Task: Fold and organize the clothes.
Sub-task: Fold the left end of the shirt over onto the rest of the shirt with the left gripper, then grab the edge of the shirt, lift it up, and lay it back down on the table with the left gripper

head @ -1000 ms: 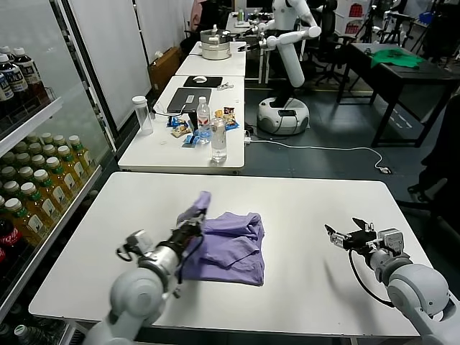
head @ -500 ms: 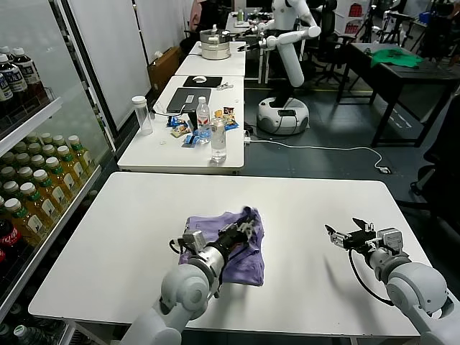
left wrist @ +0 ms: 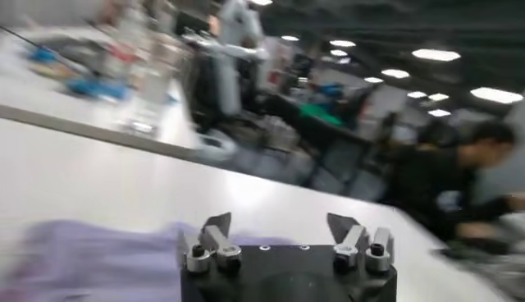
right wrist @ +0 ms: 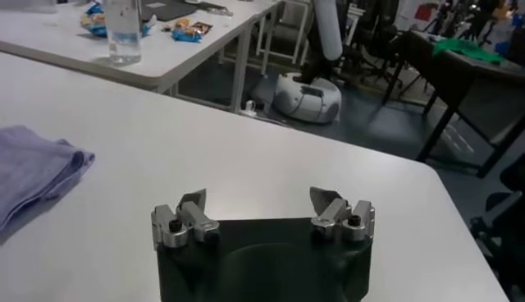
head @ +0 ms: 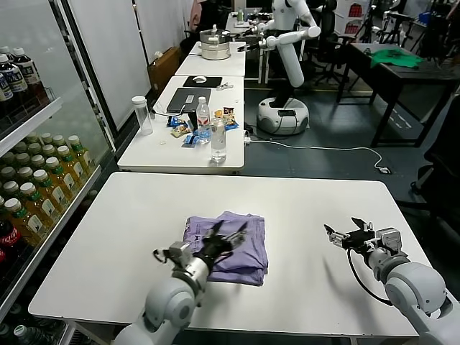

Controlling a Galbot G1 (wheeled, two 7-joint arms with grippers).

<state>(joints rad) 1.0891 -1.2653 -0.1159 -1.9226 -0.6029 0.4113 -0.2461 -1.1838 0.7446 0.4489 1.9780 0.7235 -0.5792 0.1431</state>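
Observation:
The lavender T-shirt (head: 241, 253) lies folded in a compact stack on the white table (head: 144, 208), a little left of centre. My left gripper (head: 228, 236) hovers over the shirt's near-left part, open and empty. In the left wrist view the shirt (left wrist: 98, 263) is a blurred purple patch just behind the open left gripper (left wrist: 283, 223). My right gripper (head: 345, 233) is open and empty, low over the table's right side, well clear of the shirt. In the right wrist view the shirt's edge (right wrist: 33, 168) shows far from the right gripper (right wrist: 261, 201).
A drinks shelf (head: 36, 187) runs along the left of the table. A second table (head: 180, 154) behind holds bottles (head: 218, 140) and snacks. Another robot (head: 287, 43) and a dark table with a green cloth (head: 395, 57) stand farther back.
My left gripper carried the shirt's raised left flap over to the right, let it go and pulled back a little. The shirt now lies flat and folded. The right arm has not moved.

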